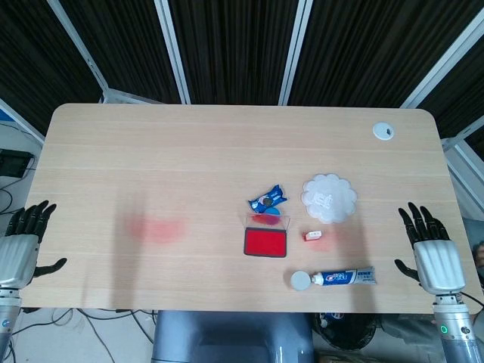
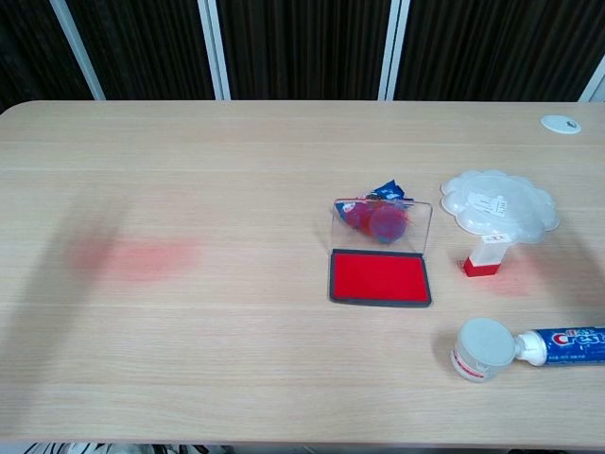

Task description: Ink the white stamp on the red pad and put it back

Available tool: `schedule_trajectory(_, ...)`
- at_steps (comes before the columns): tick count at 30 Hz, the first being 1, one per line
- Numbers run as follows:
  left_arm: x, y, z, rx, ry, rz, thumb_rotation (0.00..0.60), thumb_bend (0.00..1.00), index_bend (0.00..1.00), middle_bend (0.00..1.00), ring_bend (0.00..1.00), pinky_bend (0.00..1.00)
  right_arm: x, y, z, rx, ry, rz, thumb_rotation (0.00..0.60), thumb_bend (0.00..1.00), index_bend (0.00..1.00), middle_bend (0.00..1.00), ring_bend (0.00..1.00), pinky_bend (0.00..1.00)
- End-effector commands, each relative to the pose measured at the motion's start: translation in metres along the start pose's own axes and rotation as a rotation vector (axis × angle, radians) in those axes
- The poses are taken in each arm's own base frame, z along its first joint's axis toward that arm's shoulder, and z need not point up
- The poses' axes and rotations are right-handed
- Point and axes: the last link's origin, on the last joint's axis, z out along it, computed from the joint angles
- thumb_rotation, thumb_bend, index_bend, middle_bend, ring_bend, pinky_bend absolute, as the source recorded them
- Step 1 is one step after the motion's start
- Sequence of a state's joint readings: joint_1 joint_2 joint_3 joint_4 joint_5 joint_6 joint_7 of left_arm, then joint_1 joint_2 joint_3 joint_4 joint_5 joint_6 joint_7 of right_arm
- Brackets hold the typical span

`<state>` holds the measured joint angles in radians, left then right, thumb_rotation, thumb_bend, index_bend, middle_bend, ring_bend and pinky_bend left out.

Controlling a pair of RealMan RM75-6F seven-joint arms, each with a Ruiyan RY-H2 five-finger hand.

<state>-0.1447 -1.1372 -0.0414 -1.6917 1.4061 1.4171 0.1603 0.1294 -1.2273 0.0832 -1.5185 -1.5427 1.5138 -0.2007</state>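
On the table (image 1: 151, 151), open red pad (image 1: 265, 242), lid upright, white stamp (image 1: 312, 236) beside it, both hands' fingers spread wide, empty.

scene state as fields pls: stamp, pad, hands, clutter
stamp: white stamp on the table, right of the pad, untouched
pad: red pad open, clear lid raised behind it
left hand: open, at table's left edge, holding nothing
right hand: open, at table's right edge, holding nothing
clutter: toothpaste tube, white dish, blue wrapper

Matt pale wood table (image 2: 236, 359) — glossy clear plastic lid (image 2: 381, 225) behind the red pad (image 2: 380, 277).
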Motion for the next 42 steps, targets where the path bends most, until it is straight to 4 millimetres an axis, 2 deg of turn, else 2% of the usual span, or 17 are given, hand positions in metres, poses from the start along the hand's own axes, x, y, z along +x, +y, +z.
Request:
schedule_trajectory(1, 0.0, 0.0, 0.0, 0.0, 0.001, 0.001, 0.6, 0.0, 0.0, 0.0, 0.0, 0.0, 0.0, 0.0, 0.0, 0.0, 0.001, 0.0, 0.6, 0.12, 0.0, 0.0, 0.0, 0.19)
schedule_trajectory(10, 0.001, 0.0, -0.001, -0.007, 0.013, 0.007, 0.6, 0.0, 0.0, 0.0, 0.0, 0.0, 0.001, -0.003, -0.001, 0.012, 0.001, 0.008, 0.6, 0.09, 0.0, 0.0, 0.0, 0.19)
schedule_trajectory(18, 0.001, -0.001, 0.001, -0.01, 0.02, 0.002, 0.6, 0.0, 0.0, 0.0, 0.0, 0.0, 0.004, -0.019, 0.002, 0.058, 0.008, 0.023, 0.6, 0.06, 0.0, 0.0, 0.0, 0.19)
schedule_trajectory(21, 0.0, -0.001, 0.003, -0.013, 0.023, 0.011, 0.6, 0.0, 0.0, 0.0, 0.0, 0.0, 0.008, -0.026, 0.007, 0.081, 0.018, 0.021, 0.6, 0.09, 0.0, 0.01, 0.0, 0.2)
schedule_trajectory(26, 0.0, -0.002, 0.004, -0.009, 0.023, 0.008, 0.6, 0.0, 0.0, 0.0, 0.0, 0.0, 0.008, -0.043, 0.02, 0.111, 0.003, 0.031, 0.6, 0.13, 0.08, 0.08, 0.04, 0.22)
schedule_trajectory(28, 0.001, -0.002, 0.004, -0.009, 0.024, 0.001, 0.6, 0.0, 0.0, 0.0, 0.0, 0.0, 0.005, -0.053, 0.025, 0.133, -0.017, 0.034, 0.6, 0.13, 0.13, 0.12, 0.07, 0.23)
schedule_trajectory(31, 0.001, -0.002, 0.004, -0.009, 0.021, -0.003, 0.6, 0.0, 0.0, 0.0, 0.0, 0.0, -0.003, -0.07, 0.035, 0.173, -0.055, 0.01, 0.6, 0.14, 0.21, 0.19, 0.13, 0.25)
schedule_trajectory(42, 0.002, -0.003, 0.005, -0.009, 0.011, -0.015, 0.6, 0.0, 0.0, 0.0, 0.0, 0.0, -0.032, -0.115, 0.064, 0.222, -0.156, -0.003, 0.6, 0.2, 0.36, 0.3, 0.21, 0.27)
